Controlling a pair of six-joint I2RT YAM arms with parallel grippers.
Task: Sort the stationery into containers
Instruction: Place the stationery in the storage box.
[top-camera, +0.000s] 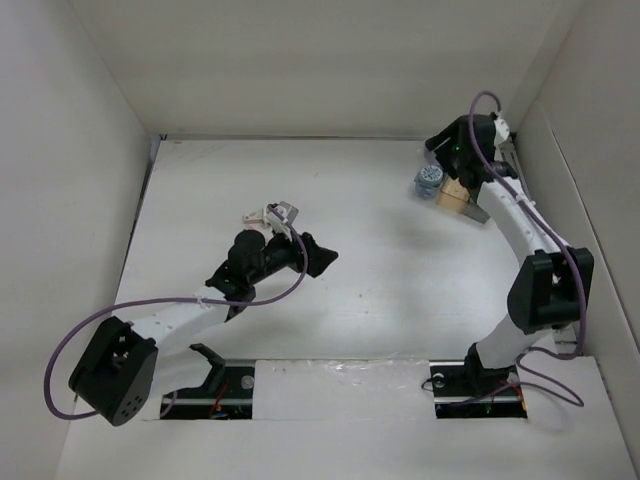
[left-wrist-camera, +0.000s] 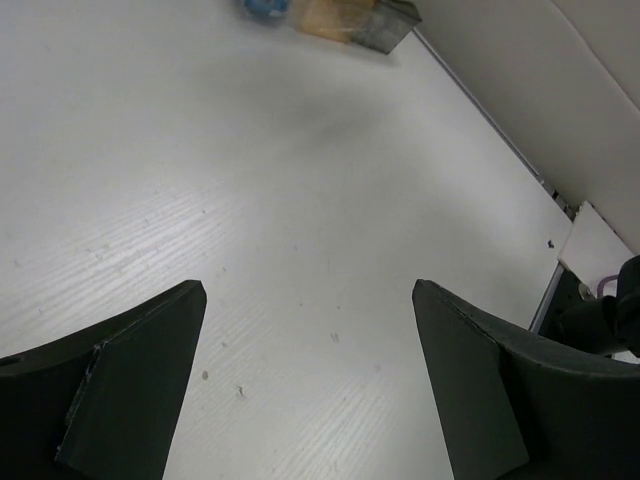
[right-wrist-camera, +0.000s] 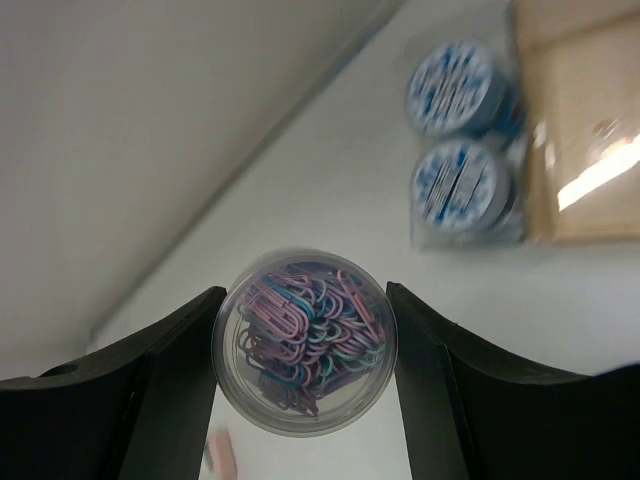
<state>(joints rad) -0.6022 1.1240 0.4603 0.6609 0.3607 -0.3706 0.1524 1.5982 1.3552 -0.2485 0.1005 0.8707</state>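
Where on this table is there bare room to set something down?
The wide white table between the left claw and the bins is bare. Crowded: the far right corner, where bins, blue rolls and the right claw holding a paper-clip tub gather.

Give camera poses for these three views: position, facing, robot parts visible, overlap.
Top external: above and behind the bases, looking down on the table; both arms show whole, left gripper and right gripper included.
Left wrist: on the left arm, facing across the table toward the bins at the far right; its open fingers frame the bottom.
Right wrist: on the right arm, pointing down beside the wall; its fingers clamp a clear tub of paper clips, blue rolls beyond.
Shared: the bins show in all three.
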